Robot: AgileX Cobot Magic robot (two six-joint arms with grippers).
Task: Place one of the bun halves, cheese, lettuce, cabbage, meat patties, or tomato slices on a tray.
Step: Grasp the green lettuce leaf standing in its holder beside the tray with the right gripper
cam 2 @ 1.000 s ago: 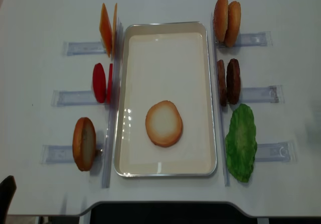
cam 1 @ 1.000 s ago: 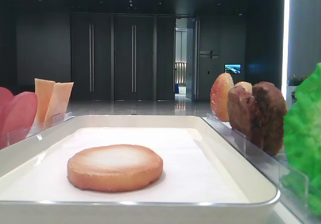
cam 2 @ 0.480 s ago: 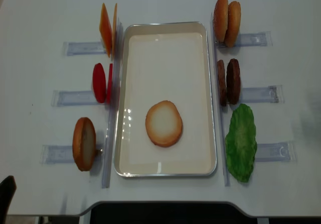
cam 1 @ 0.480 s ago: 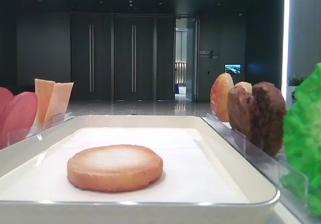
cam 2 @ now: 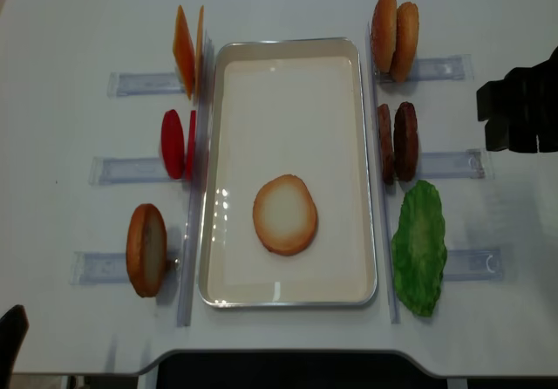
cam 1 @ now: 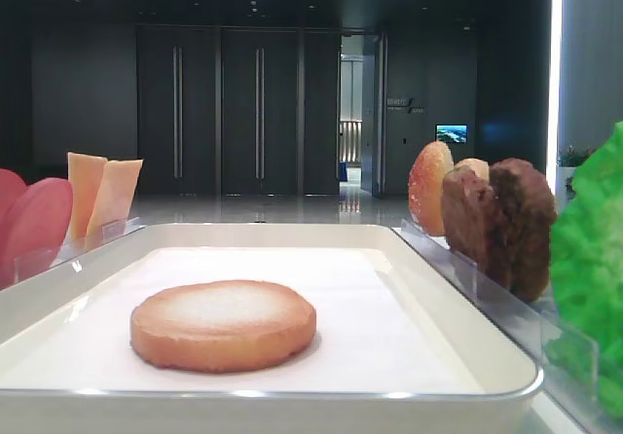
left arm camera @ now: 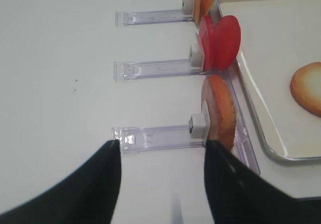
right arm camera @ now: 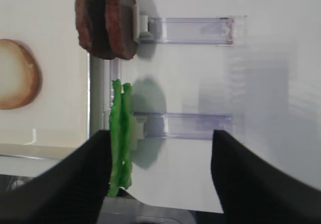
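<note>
The white tray [cam 2: 370,188] lies mid-table with one bun half [cam 2: 285,214] flat inside, cut face up. Standing in clear racks on the left are cheese [cam 2: 187,49], tomato slices [cam 2: 177,143] and a bun half [cam 2: 146,249]. On the right stand two bun halves [cam 2: 394,36], meat patties [cam 2: 398,141] and lettuce [cam 2: 418,248]. My right gripper [right arm camera: 160,133] is open and empty over the bare table beside the lettuce [right arm camera: 120,133], whose edge is at its left finger. My left gripper [left arm camera: 161,148] is open and empty, high over the table's near left corner.
Clear plastic racks [cam 2: 445,165] stick out from both long sides of the tray. The right arm [cam 2: 520,110] hangs dark over the table's right edge, level with the patties. A rack [right arm camera: 183,125] runs just beyond the right fingers.
The right arm has come into the overhead view at the right edge. The food, the tray and the racks have not moved.
</note>
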